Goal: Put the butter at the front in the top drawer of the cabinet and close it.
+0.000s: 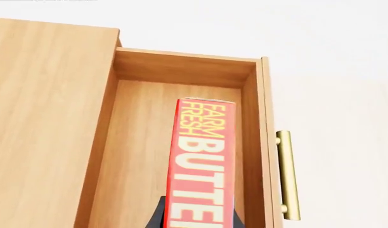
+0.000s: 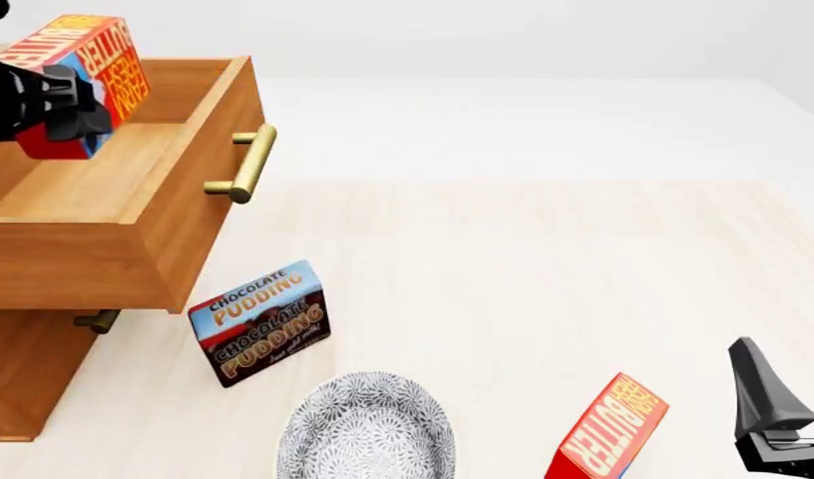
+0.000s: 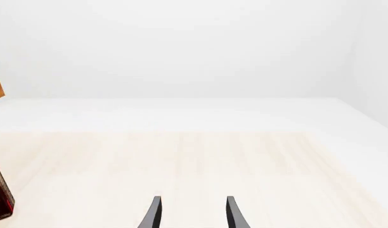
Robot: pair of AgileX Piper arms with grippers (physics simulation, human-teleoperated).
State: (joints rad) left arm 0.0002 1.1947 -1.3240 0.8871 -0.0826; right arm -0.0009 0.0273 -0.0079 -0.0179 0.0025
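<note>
The small red rectangular butter box [image 1: 200, 164], a light, stiff carton with smooth faces, is best taken across its 2 narrow sides, as it is now. The left gripper [image 2: 55, 110] is clamped on it and holds it over the open honey-brown wooden top drawer [image 2: 181, 215] of the wooden cabinet [image 2: 21, 374], above the floor. The right gripper [image 3: 191, 211] hangs with fingers apart over the pale surface [image 2: 514, 279], holding nothing.

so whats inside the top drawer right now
Only bare wood shows inside the top drawer. The butter, gripped by the left end effector, hangs above it and hides part of the floor.
</note>
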